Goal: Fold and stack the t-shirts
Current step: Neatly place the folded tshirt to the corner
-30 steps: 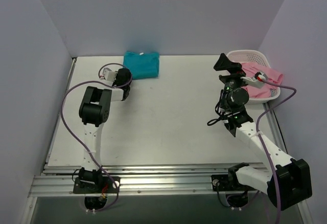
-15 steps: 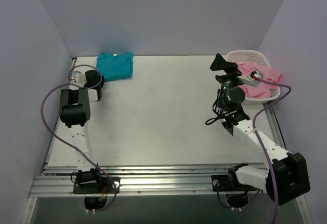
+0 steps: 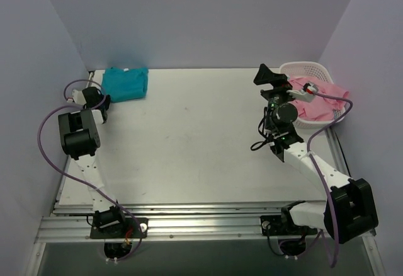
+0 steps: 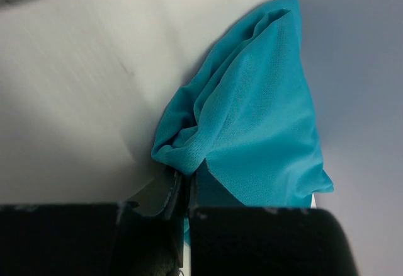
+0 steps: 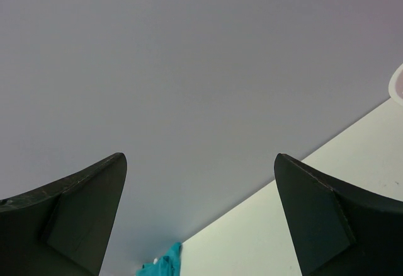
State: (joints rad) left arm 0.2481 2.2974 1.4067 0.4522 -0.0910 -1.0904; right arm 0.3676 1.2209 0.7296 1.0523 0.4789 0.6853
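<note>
The teal t-shirt (image 3: 126, 84) lies folded in the table's far left corner, against the back wall. My left gripper (image 3: 102, 98) is at its near left edge. In the left wrist view the gripper (image 4: 182, 180) is shut on a bunched fold of the teal t-shirt (image 4: 252, 118). The pink t-shirt (image 3: 326, 93) lies crumpled in the white basket (image 3: 306, 67) at the far right. My right gripper (image 3: 264, 75) is open and empty, raised just left of the basket. In the right wrist view the gripper (image 5: 198, 216) faces the back wall, with the teal t-shirt (image 5: 160, 266) far off.
The grey back wall and side walls close in the table. Purple cables loop off both arms. The pink shirt hangs over the basket's right rim.
My left gripper has dragged the teal t-shirt left along the back wall into the far left corner. My right gripper has shifted slightly left, away from the basket.
</note>
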